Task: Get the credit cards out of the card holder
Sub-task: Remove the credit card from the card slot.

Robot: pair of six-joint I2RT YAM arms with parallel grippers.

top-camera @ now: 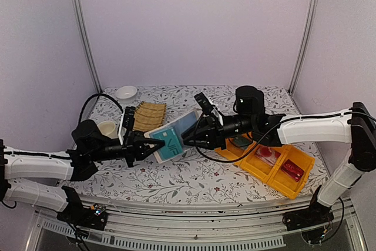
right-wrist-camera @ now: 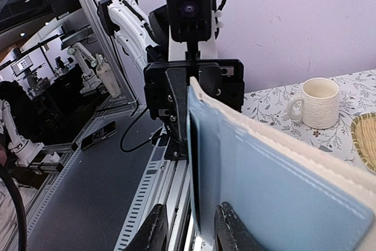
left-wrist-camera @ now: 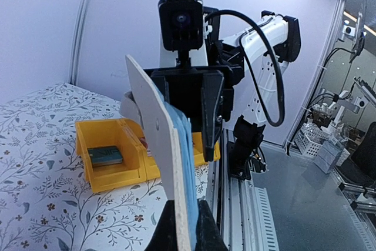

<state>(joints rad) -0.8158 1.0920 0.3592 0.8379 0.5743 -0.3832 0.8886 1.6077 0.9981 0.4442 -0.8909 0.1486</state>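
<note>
Not there yet: left hand (top-camera: 153, 144) clamped on the open card holder (top-camera: 185, 123) above the tabletop (top-camera: 176, 177), teal card (top-camera: 170, 146) still inside, right hand (top-camera: 190, 137) at its 3 o'clock edge, can't tell if it's gripping.

The card holder (top-camera: 176, 136) is left of the trays (top-camera: 276, 166) (mat (top-camera: 150, 116) behind it).
</note>
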